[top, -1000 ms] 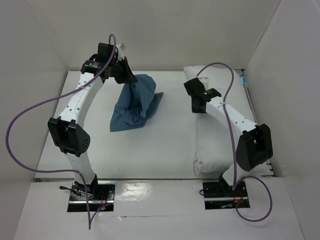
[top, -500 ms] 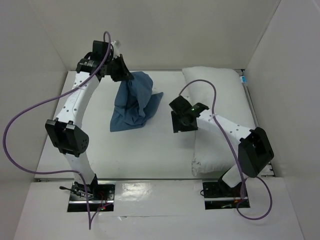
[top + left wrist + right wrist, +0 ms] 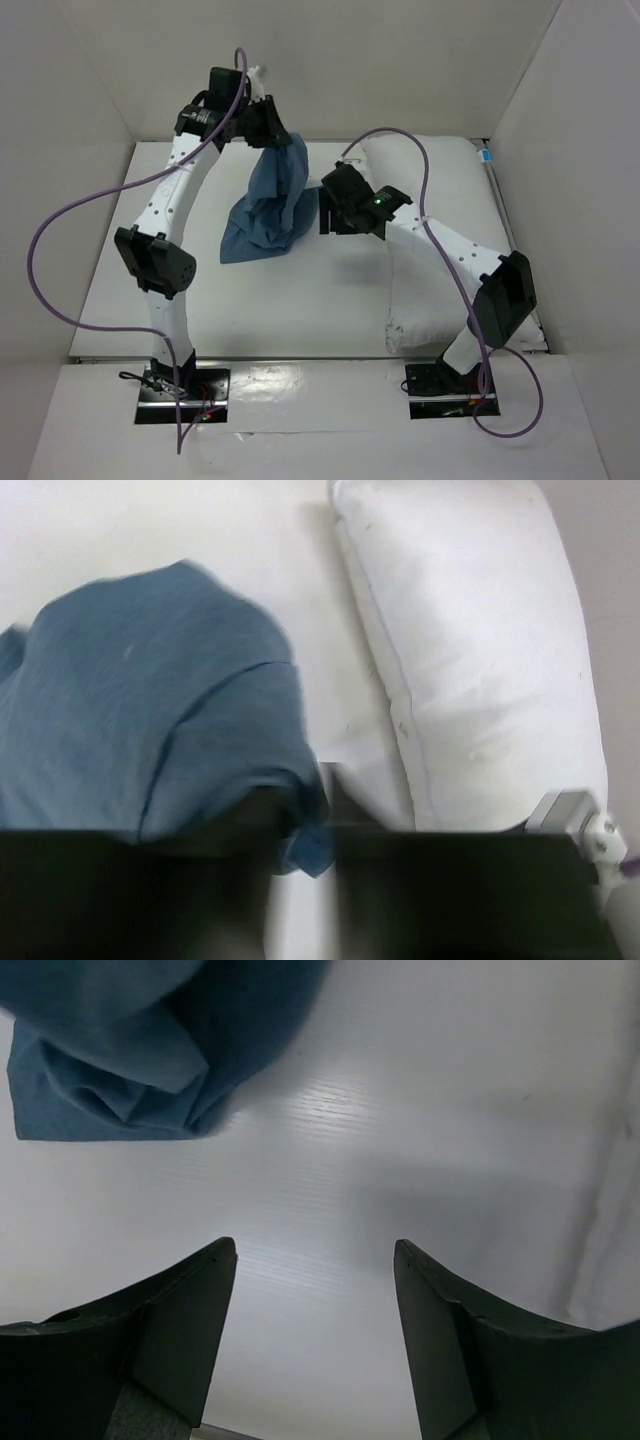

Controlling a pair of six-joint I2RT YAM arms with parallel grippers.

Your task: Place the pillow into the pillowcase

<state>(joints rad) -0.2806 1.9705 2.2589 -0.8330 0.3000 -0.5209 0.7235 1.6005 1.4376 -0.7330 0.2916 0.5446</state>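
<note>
The blue pillowcase (image 3: 268, 205) hangs bunched from my left gripper (image 3: 270, 128) at the back of the table, its lower end resting on the surface. In the left wrist view the pillowcase (image 3: 130, 700) drapes over the left finger. One corner dangles in the gap of the left gripper (image 3: 305, 840), whose jaws stand apart and open. The white pillow (image 3: 440, 290) lies lengthwise along the right side, and its far end (image 3: 470, 650) shows beside the cloth. My right gripper (image 3: 328, 212) hovers open and empty between pillowcase (image 3: 130, 1040) and pillow, its fingers (image 3: 205, 1300) over bare table.
White walls close in the table (image 3: 300, 300) on the left, back and right. Purple cables loop off both arms. My right forearm (image 3: 450, 250) reaches across the pillow. A small blue tag (image 3: 488, 158) sits at the back right edge.
My left gripper has shifted right and upward, drawing the pillowcase taller, and its jaws have parted. My right gripper has left the pillow, opened, and swung left toward the pillowcase.
</note>
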